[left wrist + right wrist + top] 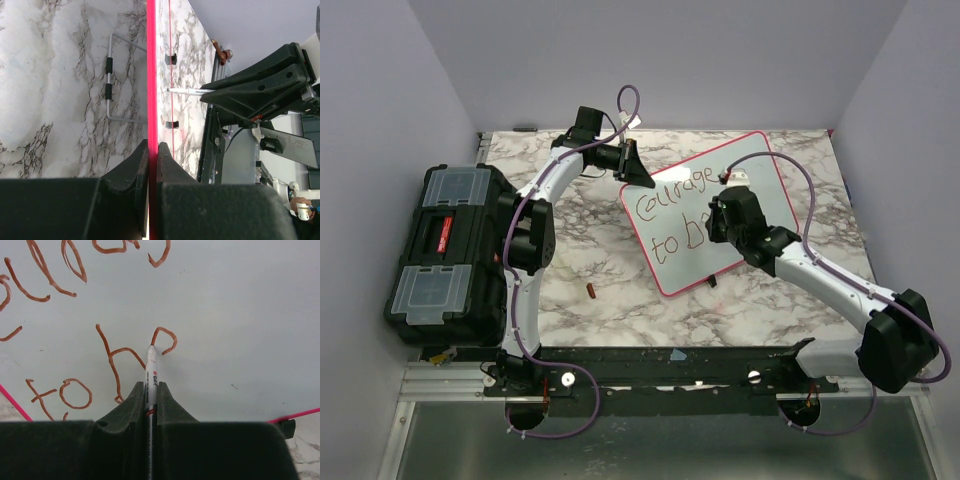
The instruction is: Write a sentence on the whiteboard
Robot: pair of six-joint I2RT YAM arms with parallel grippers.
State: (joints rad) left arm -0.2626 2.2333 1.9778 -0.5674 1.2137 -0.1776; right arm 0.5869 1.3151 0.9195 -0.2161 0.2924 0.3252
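The whiteboard (765, 185), white with a pink-red rim, stands tilted on the marble table. Its lettering (672, 196) reads "Courage" over "to b" with a part-drawn letter after it. My left gripper (640, 172) is shut on the board's top left rim, seen edge-on in the left wrist view (152, 75) between my jaws (152, 150). My right gripper (725, 218) is shut on a white marker (151, 371). The marker's tip touches the board (240, 315) at the part-drawn letter beside the "b" (112, 362). The marker also shows in the left wrist view (187, 91).
A black toolbox (445, 250) with clear lid compartments sits at the table's left edge. A small brown-red cap (591, 291) lies on the marble in front of the board. A wire stand (109, 80) is behind the board. Purple walls close in the sides and back.
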